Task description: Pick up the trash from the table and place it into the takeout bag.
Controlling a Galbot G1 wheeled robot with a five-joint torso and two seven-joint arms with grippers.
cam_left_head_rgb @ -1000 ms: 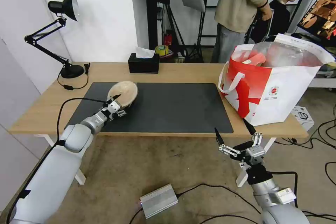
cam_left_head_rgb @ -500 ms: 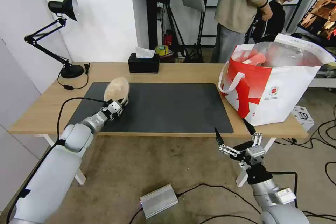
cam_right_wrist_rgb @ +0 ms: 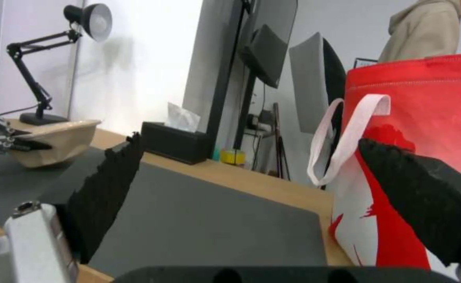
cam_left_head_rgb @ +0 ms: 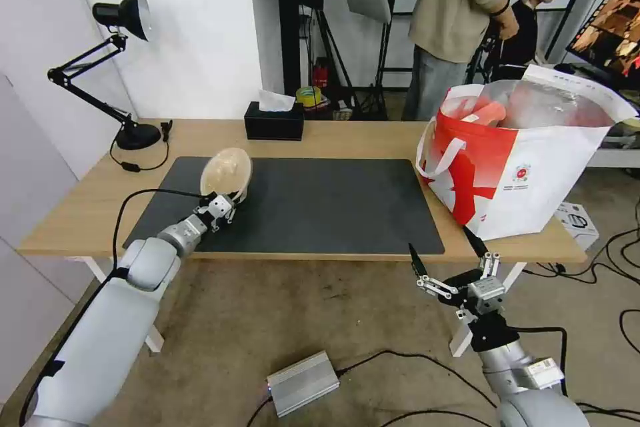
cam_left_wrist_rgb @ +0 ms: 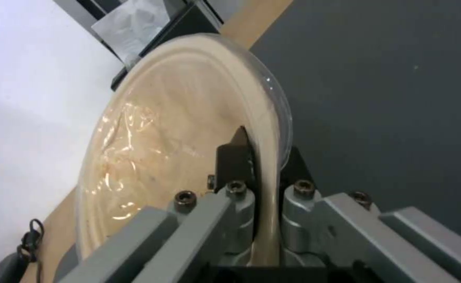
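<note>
Left gripper (cam_left_head_rgb: 229, 202) clamps the rim of the beige bowl (cam_left_head_rgb: 226, 171); in the left wrist view we see its fingers (cam_left_wrist_rgb: 234, 155) pinched tight, one inside the rim and one outside. We take the grey mat (cam_left_head_rgb: 320, 203) as our landmark. The bowl is tipped up on edge over the mat's left end, its open face turned toward the robot and slightly left; a clear film shines inside it. From the right wrist view the bowl (cam_right_wrist_rgb: 57, 142) sits low over the mat, and we cannot tell whether it touches.

The mat lies on a light-wood table (cam_left_head_rgb: 373, 137). Right of the mat, just past its right edge, stands the red-and-white bag (cam_left_head_rgb: 527, 167) with white strap handles, mouth open, silver lining visible and something red inside. Behind the mat, near its back edge, sits a black tissue box (cam_left_head_rgb: 273, 121). Beyond the mat's far-left corner stands a black desk lamp (cam_left_head_rgb: 107, 67), its base on the wood.

Right gripper (cam_left_head_rgb: 448, 253) hangs in front of the table, below the mat's near-right corner, its fingers (cam_right_wrist_rgb: 110, 184) spread wide and holding nothing. On the floor, on the robot's side of the mat, lies a grey metal box (cam_left_head_rgb: 303, 381) with cables.
</note>
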